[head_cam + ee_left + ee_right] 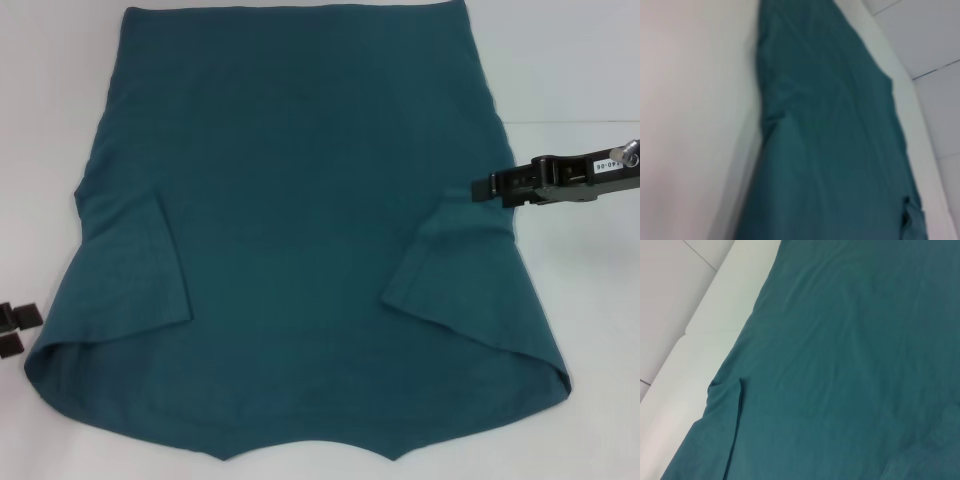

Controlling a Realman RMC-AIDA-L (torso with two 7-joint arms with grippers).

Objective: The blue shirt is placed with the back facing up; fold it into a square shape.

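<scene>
- I see the dark teal-blue short-sleeved cotton shirt (pixel 290 220) lying flat on the white counter (pixel 590 60), plain side up, taking up most of the head view.
- Both of its sleeves are folded inward onto the body: one flap lies on my left side (pixel 135 265) and the other on my right side (pixel 445 265), each with its hemmed edge running diagonally over the cloth.
- The straight hem of the shirt sits at the far edge of the counter, and the neckline end is nearest to me, with a shallow curved notch at the bottom of the head view.
- My right pincer (pixel 480 187), a black metal piece with a small white label, reaches in from the right and its tip sits at the right edge of the shirt, just above the folded sleeve; I cannot tell whether its fingers are apart or together.
- My left pincer (pixel 18 328) shows only as small dark blocks at the lower left corner, above the counter just beside the shirt's left edge; I cannot tell its state either.
- The left wrist view shows the shirt (pixel 835 140) stretching away over the counter (pixel 690 125).
- The right wrist view shows the cloth (pixel 850 365) with one sleeve fold near the counter edge (pixel 700 345).
</scene>
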